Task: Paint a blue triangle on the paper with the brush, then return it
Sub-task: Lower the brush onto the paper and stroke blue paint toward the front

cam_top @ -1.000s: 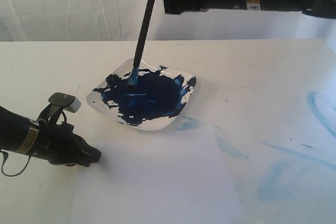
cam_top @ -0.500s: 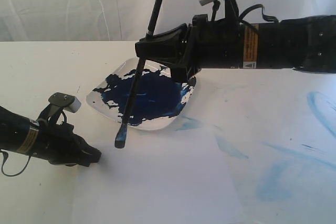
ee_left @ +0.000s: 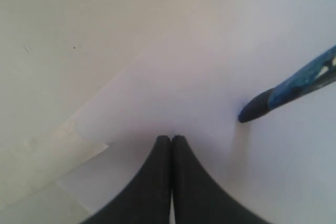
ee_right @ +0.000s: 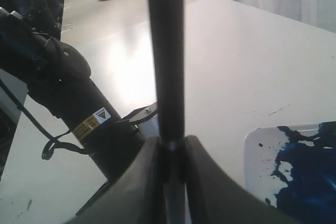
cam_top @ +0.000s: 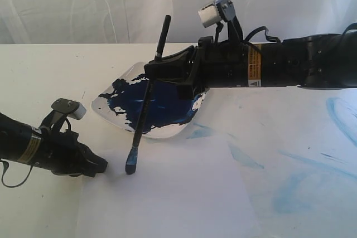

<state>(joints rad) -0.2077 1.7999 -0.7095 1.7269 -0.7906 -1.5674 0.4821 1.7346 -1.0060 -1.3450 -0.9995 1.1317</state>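
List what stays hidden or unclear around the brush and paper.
Exterior view: brush tip touching the paper or hovering, too small to tell.
Exterior view: paper's near edge, cut off by the frame.
Exterior view: dish's far side, behind the right gripper.

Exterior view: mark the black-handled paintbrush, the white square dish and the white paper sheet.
black-handled paintbrush (cam_top: 142,116), exterior view, lower part of the handle.
white square dish (cam_top: 162,133), exterior view, bare near rim.
white paper sheet (cam_top: 178,199), exterior view, bare middle of the sheet.
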